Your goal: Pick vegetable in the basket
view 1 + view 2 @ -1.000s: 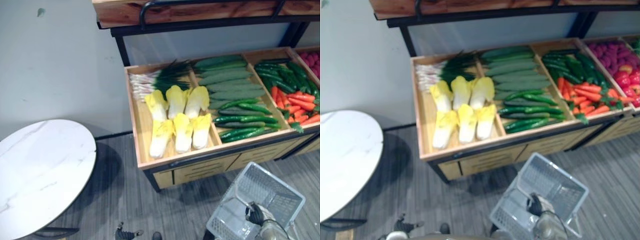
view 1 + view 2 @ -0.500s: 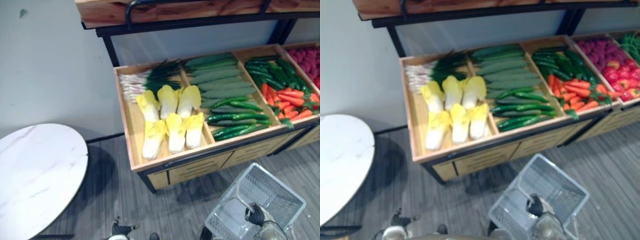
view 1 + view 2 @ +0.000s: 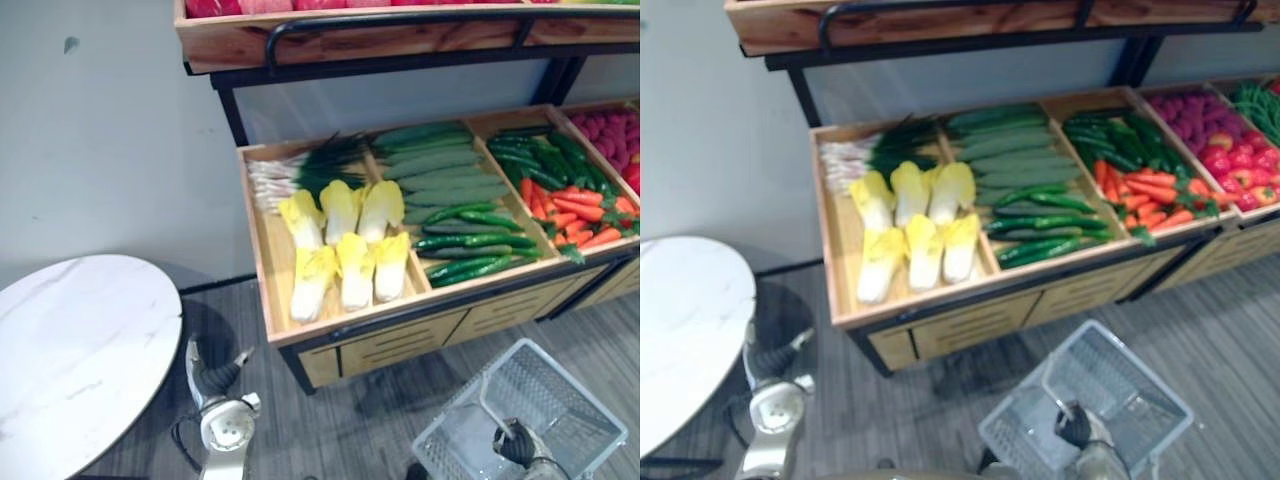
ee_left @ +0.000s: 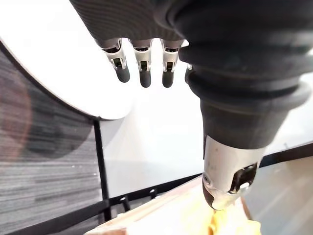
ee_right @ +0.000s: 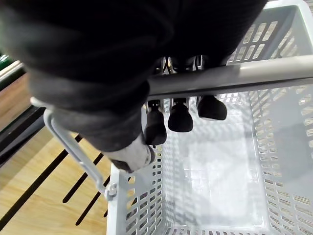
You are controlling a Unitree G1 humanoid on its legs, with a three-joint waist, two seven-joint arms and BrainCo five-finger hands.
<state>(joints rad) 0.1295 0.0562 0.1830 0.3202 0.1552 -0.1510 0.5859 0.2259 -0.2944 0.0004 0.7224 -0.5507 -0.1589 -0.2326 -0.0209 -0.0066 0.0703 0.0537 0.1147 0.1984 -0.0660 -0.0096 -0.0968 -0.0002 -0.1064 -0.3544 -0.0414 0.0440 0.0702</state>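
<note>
Cabbages [image 3: 345,250] lie in the wooden bin [image 3: 256,240] at one o'clock of the left hand [image 3: 215,376], newly risen into view with straight, empty fingers, and at eleven o'clock of the empty basket [image 3: 575,385], whose handle [image 5: 234,78] the right hand [image 3: 515,443] clasps with curled fingers.

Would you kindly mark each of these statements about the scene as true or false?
1. The right hand is curled round the handle of the basket. True.
2. The basket holds a cabbage. False: its floor is bare.
3. The left hand grips a cucumber. False: its fingers are straight and hold nothing.
4. The cabbages share a compartment with the green onions. True.
5. The carrots lie to the left of the cabbages. False: they lie to the right, beyond the cucumbers.
</note>
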